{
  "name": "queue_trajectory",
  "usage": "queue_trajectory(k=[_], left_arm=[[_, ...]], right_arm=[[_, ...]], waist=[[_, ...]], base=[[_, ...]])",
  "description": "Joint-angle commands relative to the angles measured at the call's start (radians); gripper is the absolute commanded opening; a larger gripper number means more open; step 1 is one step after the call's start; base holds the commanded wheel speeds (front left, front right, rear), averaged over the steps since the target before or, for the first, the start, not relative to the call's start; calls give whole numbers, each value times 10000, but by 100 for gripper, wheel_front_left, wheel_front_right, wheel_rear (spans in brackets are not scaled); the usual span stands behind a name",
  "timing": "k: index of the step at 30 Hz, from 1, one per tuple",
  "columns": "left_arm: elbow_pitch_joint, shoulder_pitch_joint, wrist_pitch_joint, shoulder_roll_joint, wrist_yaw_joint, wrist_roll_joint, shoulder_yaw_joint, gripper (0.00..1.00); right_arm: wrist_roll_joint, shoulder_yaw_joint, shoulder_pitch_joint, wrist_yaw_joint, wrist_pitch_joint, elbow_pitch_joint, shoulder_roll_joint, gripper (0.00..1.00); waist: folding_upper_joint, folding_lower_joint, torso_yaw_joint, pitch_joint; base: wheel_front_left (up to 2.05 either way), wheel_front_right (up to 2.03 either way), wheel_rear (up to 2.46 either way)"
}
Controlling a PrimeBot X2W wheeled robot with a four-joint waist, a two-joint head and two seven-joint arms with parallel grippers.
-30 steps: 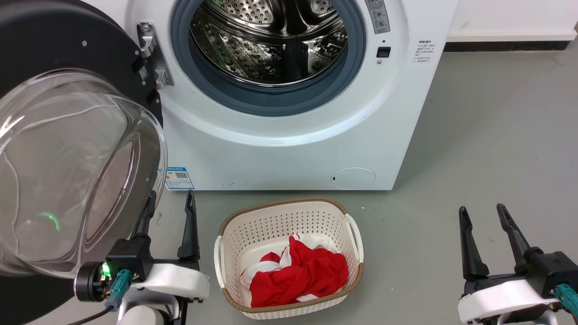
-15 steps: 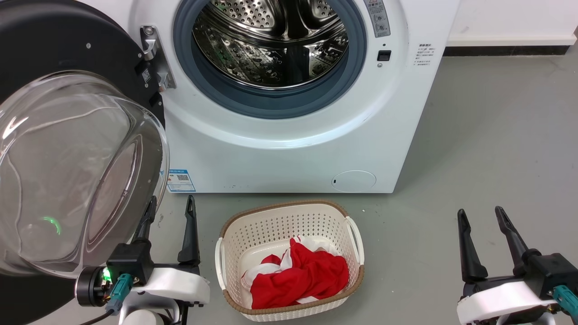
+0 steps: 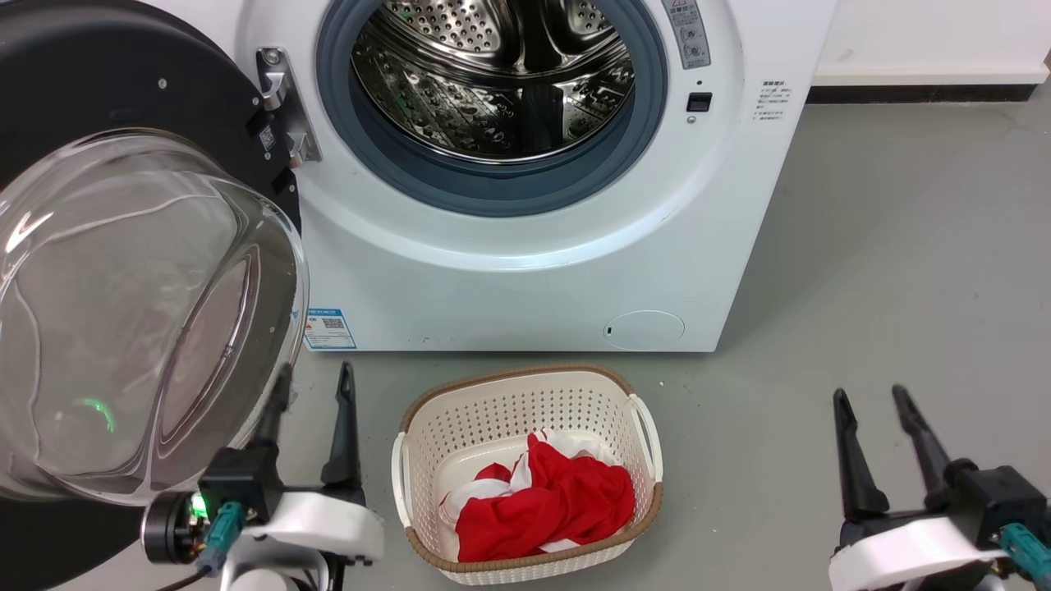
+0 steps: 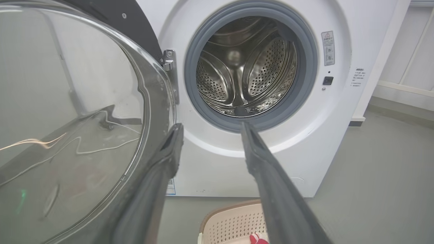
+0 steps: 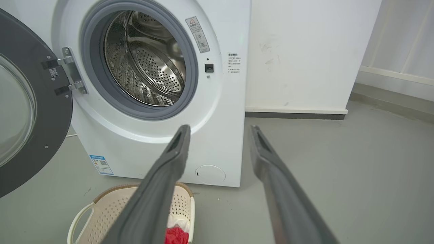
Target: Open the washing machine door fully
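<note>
— At the left edge of the washing machine (image 3: pixel 525 279), how does the washing machine door (image 3: pixel 123 271) hang?
— Swung wide on its metal hinge (image 3: pixel 277 103): glossy black rim, clear bulging glass.
— And the grippers?
— Left gripper (image 3: pixel 314 374) spread, empty, one finger beside the glass. Right gripper (image 3: pixel 869 396) spread, empty, over bare grey floor (image 3: pixel 903 246). A perforated cream basket (image 3: pixel 517 371) sits between them.

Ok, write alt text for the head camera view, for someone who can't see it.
A white washing machine stands with its round glass door wide open at the left, baring the steel drum. A cream basket of red and white cloth sits on the grey floor before it, between the robot's open left hand and right hand.
</note>
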Motion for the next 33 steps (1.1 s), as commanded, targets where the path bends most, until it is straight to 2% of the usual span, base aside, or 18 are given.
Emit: queue_trajectory(k=[1,19,33], left_arm=[[126,41,7,-6,-1,-20,-12,0],[341,-77,915,-83,-358,-3465,415,0],[438,-124,1424,-125,-576,-5554,631,0]], right_arm=[[5,10,34,2,10,112,2,0],[3722,-38,-314,1,713,487,-78,0],[5937,-93,-526,0,1159,723,-111,0]], waist=[[0,0,-1,-1],[0,0,-2,-43],[0,0,-4,-73]], base=[[0,0,0],[0,0,0],[0,0,0]])
